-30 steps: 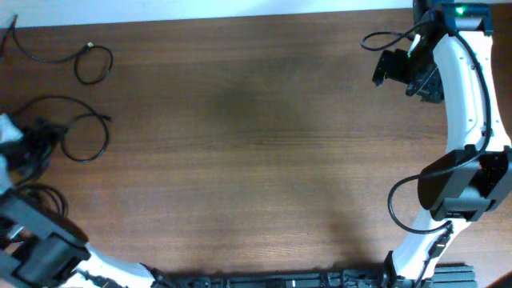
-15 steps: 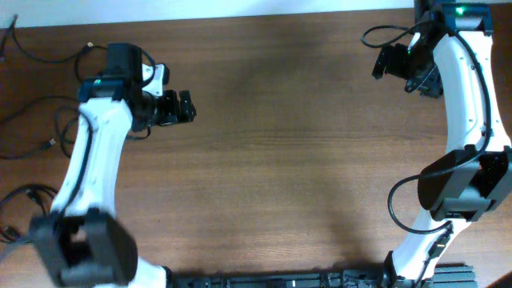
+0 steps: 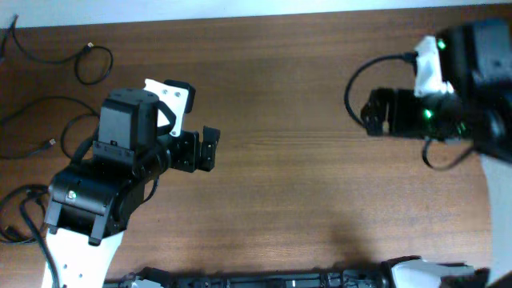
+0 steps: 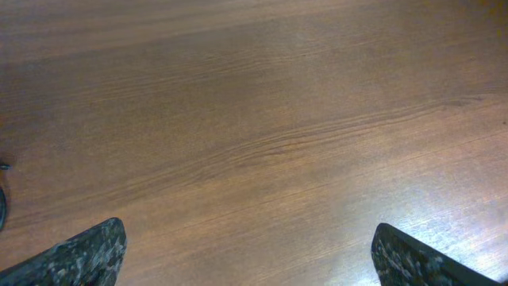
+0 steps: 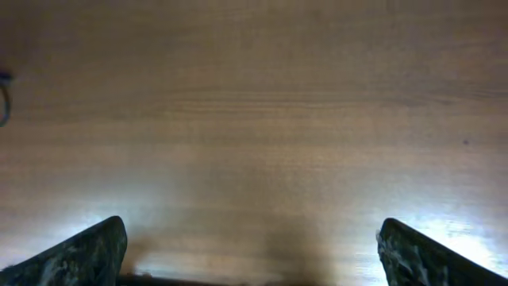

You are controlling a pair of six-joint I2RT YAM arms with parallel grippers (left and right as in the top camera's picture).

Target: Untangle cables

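Note:
Three thin black cables lie apart along the table's left side. One is a small loop at the top left with a light tip. One is a wide curve with a plug end below it. One is coiled at the lower left edge, partly under my left arm. My left gripper is open and empty over bare wood right of them; the left wrist view shows its jaws wide apart. My right gripper is open and empty at the right; its wrist view shows bare wood.
The wooden table fills the views. A white wall edge runs along the top. A thick black arm wire loops beside my right wrist. A sliver of dark cable shows at the left edge of the left wrist view.
My left arm has swung from the cables at the left edge toward the table's middle, gripper open. My right arm has risen from the top right corner toward the middle.

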